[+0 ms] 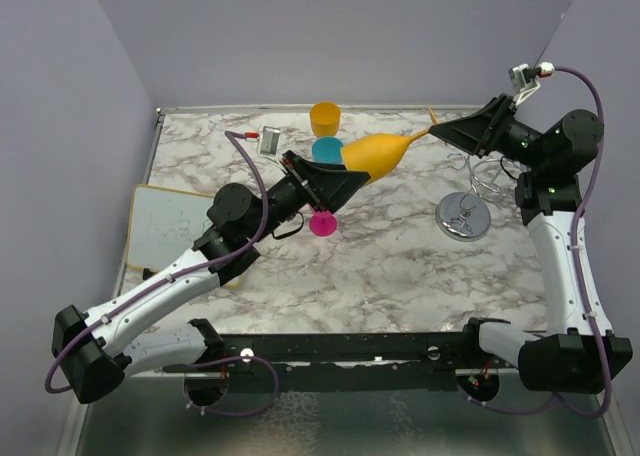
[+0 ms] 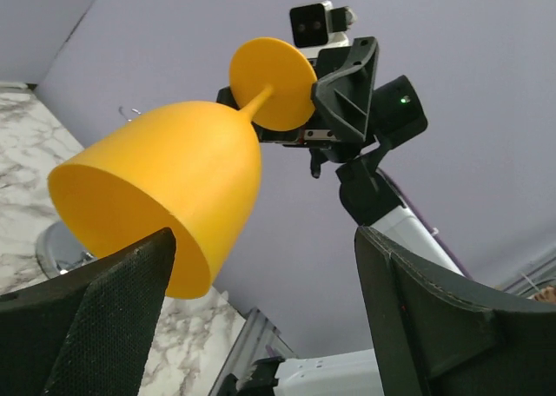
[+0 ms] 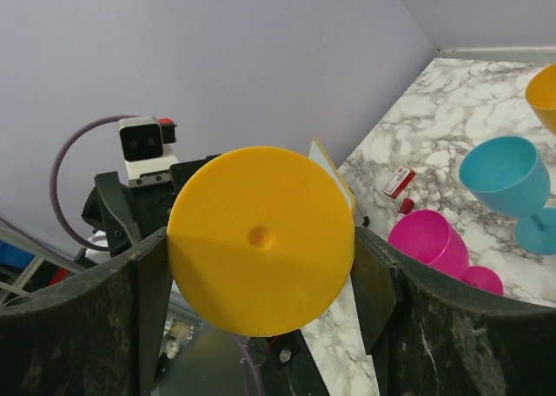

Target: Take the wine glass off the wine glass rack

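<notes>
One orange wine glass (image 1: 378,153) is hanging in the air above the marble table (image 1: 400,266), already clear of the wine glass rack (image 1: 463,217), which is standing well apart below the right arm. Its long axis is lying nearly level, with the round foot pointing toward the right gripper (image 1: 445,131) and the open mouth pointing toward the left gripper (image 1: 355,179), dipping slightly at that end. The right gripper is pinching the foot by its rim, one finger on each side of the disc. The left gripper is standing wide and gripping nothing, its fingers (image 2: 113,318) flanking the lip of the bowl. As I judge it, the thin foot is carrying the whole weight at the end of a long lever, so the glass could be swivelling or slipping out of that pinch. If the left jaws are closing on the smooth, tapering bowl off-centre, they could be squeezing it sideways and dropping it toward the pink glass (image 1: 323,223) and blue glass (image 1: 327,149) underneath
</notes>
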